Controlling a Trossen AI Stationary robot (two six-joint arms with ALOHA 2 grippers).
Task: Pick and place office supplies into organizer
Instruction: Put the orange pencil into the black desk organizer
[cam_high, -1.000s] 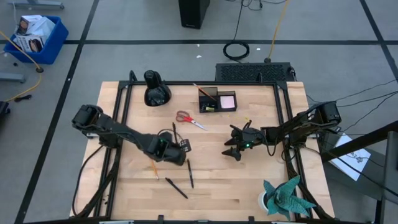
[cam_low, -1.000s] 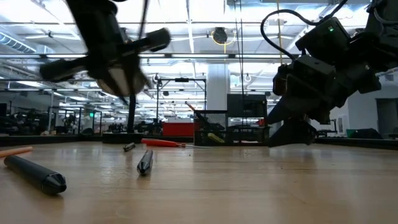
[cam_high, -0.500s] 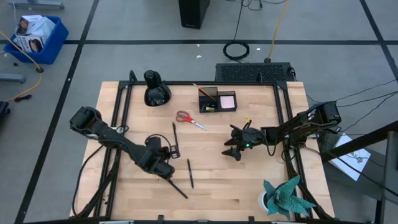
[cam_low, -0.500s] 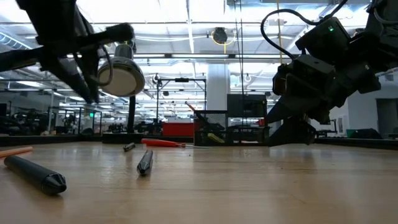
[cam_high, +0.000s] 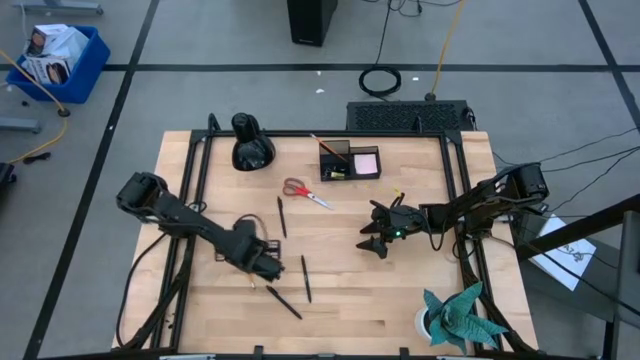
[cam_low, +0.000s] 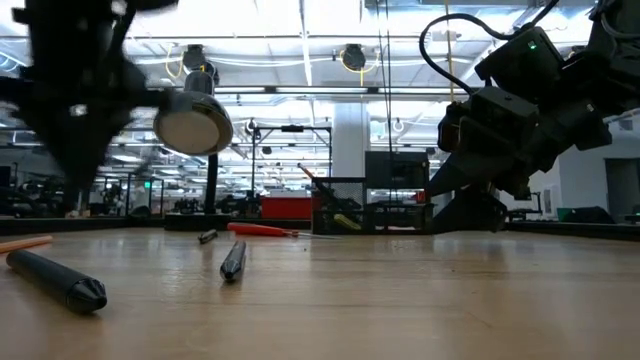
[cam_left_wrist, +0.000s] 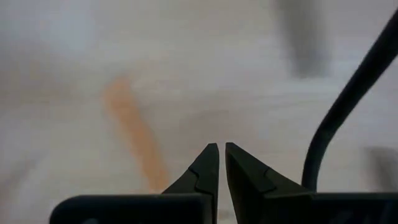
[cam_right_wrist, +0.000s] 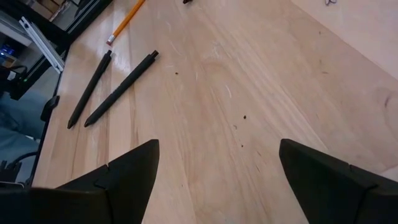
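My left gripper (cam_high: 270, 268) points down, shut, over the table's near left part, just above the orange pencil (cam_left_wrist: 134, 134) and touching nothing. Three black pens lie on the wood: one (cam_high: 281, 216) beyond that gripper, two (cam_high: 306, 278) (cam_high: 283, 301) to its near right. The red-handled scissors (cam_high: 306, 192) lie flat toward the far edge. The black organizer (cam_high: 340, 160) stands at the far edge with a pink sticky pad (cam_high: 366, 161) in its tray. My right gripper (cam_high: 375, 236) waits open right of centre, above the table.
A rounded black object (cam_high: 250, 145) stands at the far left. A teal paper plant (cam_high: 460, 315) stands at the near right corner. Bare wood lies between the two grippers and along the near edge.
My left gripper has gone toward the table's near left and a little down, from beside the far pen to over the pencil. It has tipped from slanting to pointing nearly straight down. Its fingers stayed shut.
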